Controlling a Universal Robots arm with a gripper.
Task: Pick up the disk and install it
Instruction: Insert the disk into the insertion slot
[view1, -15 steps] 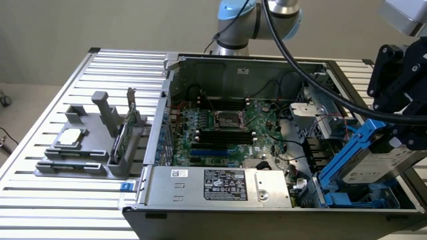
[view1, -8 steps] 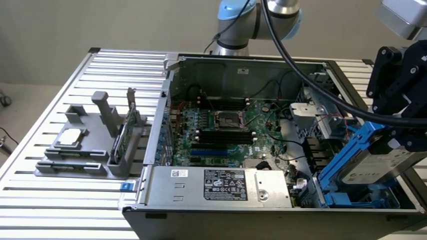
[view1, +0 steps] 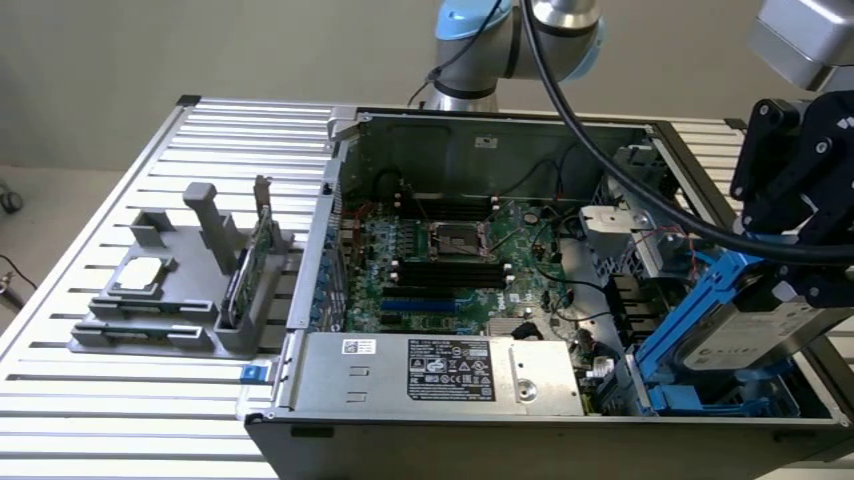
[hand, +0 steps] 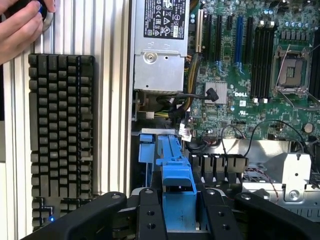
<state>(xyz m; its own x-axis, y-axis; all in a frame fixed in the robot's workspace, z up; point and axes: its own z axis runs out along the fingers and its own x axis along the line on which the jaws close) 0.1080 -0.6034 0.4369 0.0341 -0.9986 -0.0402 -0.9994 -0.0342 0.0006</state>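
Clenched on the disk (view1: 747, 335), the gripper (hand: 180, 215) had its black fingers (hand: 150, 212) on either side of the blue rail (hand: 177, 175), and the load slanted off to one side of the wrist, not straight below it. The ribbed table (view1: 200, 130) carried everything. On it stood the open case (view1: 327, 240), with the board (view1: 441, 260) across its floor and the PSU (view1: 441, 370) along its near wall. A grey rack (view1: 174, 300) stood at the exterior view's left of the case, well apart from the work. A keyboard (hand: 60, 135) lay beside the case, and a person's hand (hand: 17, 25) was just beyond one end of it.

The disk sat at the exterior view's right, over the case's near right corner and above the bay (view1: 694, 405). Its long axis was steeply tilted: the upper end was high on the right in the gripper, and the lower end was down and leftward, at the bay's mouth. Whether that lower end touched the blue bracket in the bay could not be told. By my judgement the task stood about midway, with the disk lifted but not yet seated, and the angle between its long axis and the bay was the relation that counted
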